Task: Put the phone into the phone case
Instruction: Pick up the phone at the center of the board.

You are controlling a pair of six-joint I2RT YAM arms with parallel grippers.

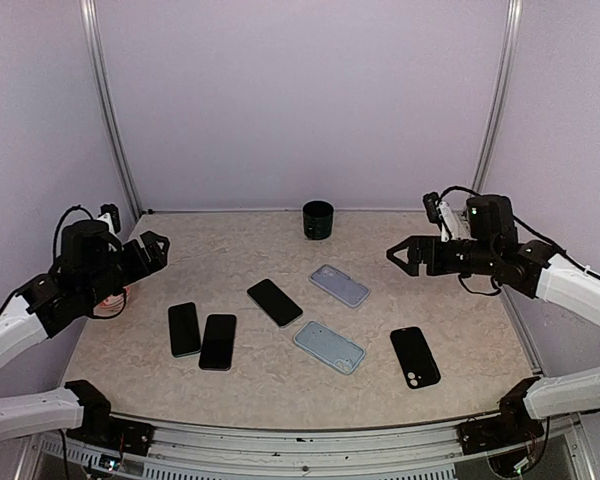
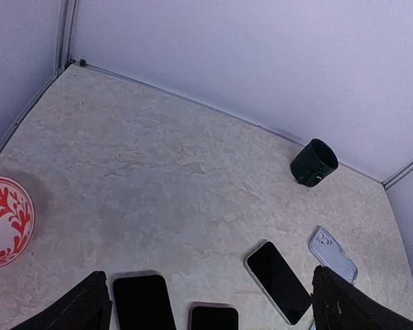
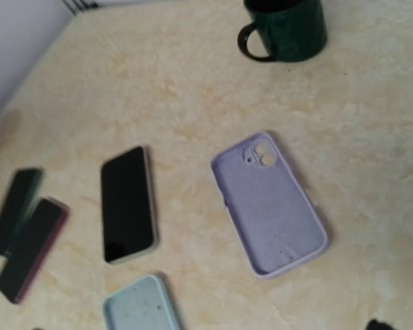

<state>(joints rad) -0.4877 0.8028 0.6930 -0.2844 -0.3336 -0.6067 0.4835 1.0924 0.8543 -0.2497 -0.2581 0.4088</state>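
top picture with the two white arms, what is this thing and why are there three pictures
These are two robot arms bolted to a table, each ending in a two-finger gripper. The top picture looks down from behind them; the other two come from cameras on the wrists. The left gripper and right gripper both hover open, holding nothing. On the table lie several dark phones, a lilac case, a pale blue case, a dark mug and a red-patterned bowl.

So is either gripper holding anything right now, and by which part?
Nothing is held: the left gripper and the right gripper both hang open above the marbled beige table.
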